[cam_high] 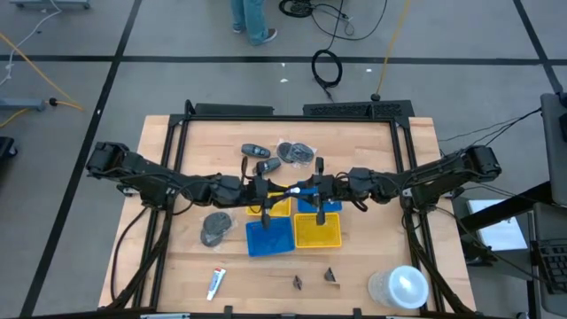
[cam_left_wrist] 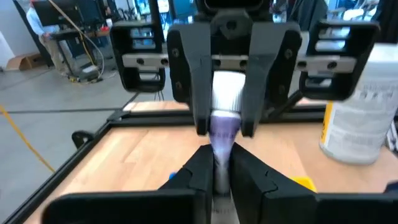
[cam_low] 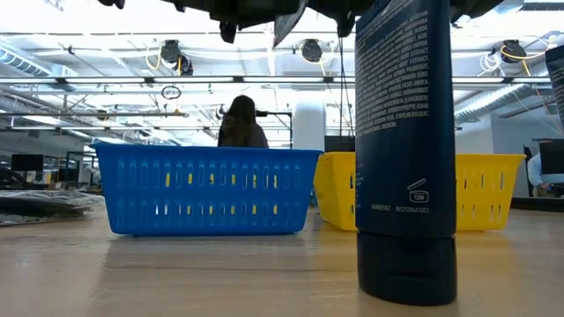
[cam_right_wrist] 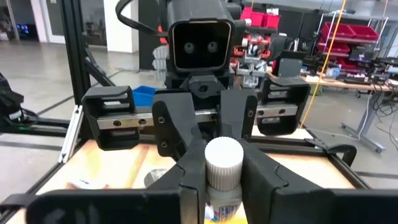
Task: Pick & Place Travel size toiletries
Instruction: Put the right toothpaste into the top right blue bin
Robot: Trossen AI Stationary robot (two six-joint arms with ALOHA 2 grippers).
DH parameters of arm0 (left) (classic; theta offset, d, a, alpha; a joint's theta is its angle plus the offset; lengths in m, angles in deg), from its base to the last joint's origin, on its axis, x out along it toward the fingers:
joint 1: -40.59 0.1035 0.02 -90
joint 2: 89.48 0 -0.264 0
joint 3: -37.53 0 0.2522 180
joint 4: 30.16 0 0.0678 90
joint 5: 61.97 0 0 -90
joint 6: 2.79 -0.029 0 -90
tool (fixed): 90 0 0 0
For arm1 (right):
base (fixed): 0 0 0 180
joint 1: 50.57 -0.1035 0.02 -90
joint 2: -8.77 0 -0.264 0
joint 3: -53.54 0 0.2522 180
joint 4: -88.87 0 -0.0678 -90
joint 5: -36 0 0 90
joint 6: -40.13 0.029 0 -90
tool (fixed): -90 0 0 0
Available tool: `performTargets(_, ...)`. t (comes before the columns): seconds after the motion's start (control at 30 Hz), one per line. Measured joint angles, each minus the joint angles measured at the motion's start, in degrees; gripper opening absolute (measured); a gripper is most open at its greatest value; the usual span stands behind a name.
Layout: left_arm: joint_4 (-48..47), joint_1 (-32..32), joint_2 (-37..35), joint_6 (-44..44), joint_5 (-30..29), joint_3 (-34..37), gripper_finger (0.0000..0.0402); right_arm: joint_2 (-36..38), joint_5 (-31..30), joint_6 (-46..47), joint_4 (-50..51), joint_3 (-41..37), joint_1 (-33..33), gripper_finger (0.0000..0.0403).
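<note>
Loose tube: you see one white squeeze tube (cam_high: 215, 283) lying on the desk (cam_high: 372, 248) near the front left edge.
Left gripper (cam_high: 263, 190): above the back yellow tray, its fingers (cam_left_wrist: 200, 167) pinch the flat end of the second tube (cam_left_wrist: 224, 115).
Right gripper (cam_high: 312, 187): meets the left over the back trays (cam_high: 317, 230); its fingers (cam_right_wrist: 266, 175) clamp that tube's capped end.
Front right: a clear white-lidded jar (cam_high: 399, 288).

Both arms meet mid-table — left claw (cam_high: 263, 190), right claw (cam_high: 312, 189), facing.
</note>
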Motion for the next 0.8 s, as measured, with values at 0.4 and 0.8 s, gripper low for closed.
performTargets(0.4, -17.7, -0.2, -3.3, 5.8, -2.9, 0.0, 0.0133, 1.7, -2.6, 5.7, 15.4, 0.0, 2.9, 0.0053)
performTargets(0.8, -42.0, -3.5, -7.2, 22.0, -2.0, 0.0, 0.0136, 2.7, -5.8, 12.8, 34.6, 0.0, 3.2, 0.0053)
